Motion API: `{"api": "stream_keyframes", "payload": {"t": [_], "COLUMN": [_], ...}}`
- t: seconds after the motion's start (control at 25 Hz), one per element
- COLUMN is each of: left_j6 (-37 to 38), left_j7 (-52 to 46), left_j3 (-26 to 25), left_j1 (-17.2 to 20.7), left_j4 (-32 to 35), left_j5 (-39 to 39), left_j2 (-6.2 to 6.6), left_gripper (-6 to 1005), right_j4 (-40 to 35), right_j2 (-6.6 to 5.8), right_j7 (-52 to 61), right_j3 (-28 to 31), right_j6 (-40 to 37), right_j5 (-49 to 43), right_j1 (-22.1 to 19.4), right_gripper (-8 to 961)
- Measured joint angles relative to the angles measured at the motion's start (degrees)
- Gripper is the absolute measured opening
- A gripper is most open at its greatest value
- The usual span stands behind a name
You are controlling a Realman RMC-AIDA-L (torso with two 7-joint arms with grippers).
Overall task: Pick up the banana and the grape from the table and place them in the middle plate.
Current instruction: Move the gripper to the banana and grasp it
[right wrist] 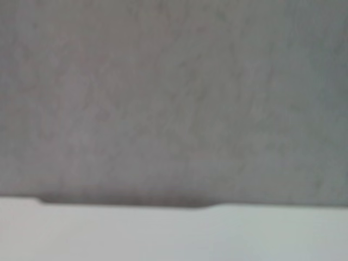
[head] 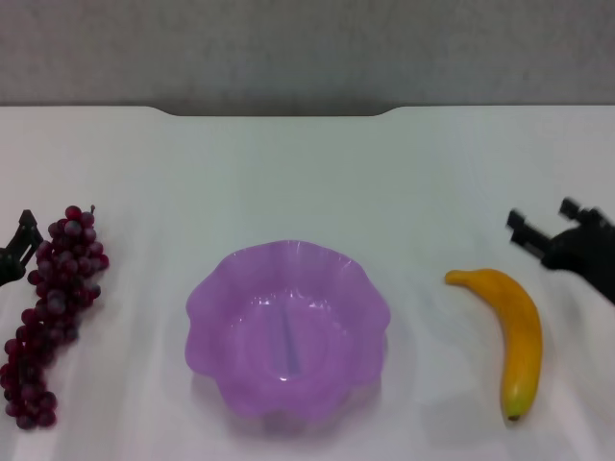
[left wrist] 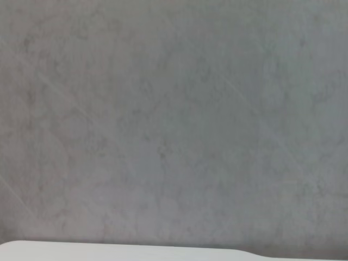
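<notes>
Right claw [head: 540,233] hangs just past the banana [head: 514,333], prongs spread apart; left claw [head: 17,248] sits beside the grape [head: 53,305], can't tell its state. Both fruits lie on the worktop [head: 288,173], flanking the middle plate [head: 287,327].

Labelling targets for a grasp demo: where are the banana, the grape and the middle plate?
banana [head: 520,329]: head view, mid-body.
grape [head: 54,301]: head view, bunch's middle.
middle plate [head: 217,288]: head view, left inner wall.

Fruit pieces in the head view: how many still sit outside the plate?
2. The grape lies on the table left of the middle plate; the banana lies to its right. None visible inside.
</notes>
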Motion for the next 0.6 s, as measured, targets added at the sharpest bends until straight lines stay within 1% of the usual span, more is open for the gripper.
{"api": "stream_keyframes", "payload": {"t": [0.12,0.32,0.6], "left_j6": [0.07,0.96,3.24], "left_j7": [0.41,0.45,0.46], "left_j3": [0.0,0.0,0.27], "left_j1": [0.09,0.26,0.93], "left_j4": [-0.02,-0.04,-0.09], "left_j5": [0.02,0.02,0.02], "left_j2": [-0.01,-0.05,-0.1], "left_gripper": [890,891,890], "right_j4": [1.23,3.94,4.31], "right_j2": [-0.07,0.02,-0.04], "right_j7": [1.38,2.26,4.58], "right_j3": [-2.86,-5.41,-8.97], "right_j6": [0.07,0.82,4.15], "right_j5": [-0.02,-0.04,-0.14], "right_j1": [-0.02,-0.04,-0.04], "right_gripper": [884,882,883]}}
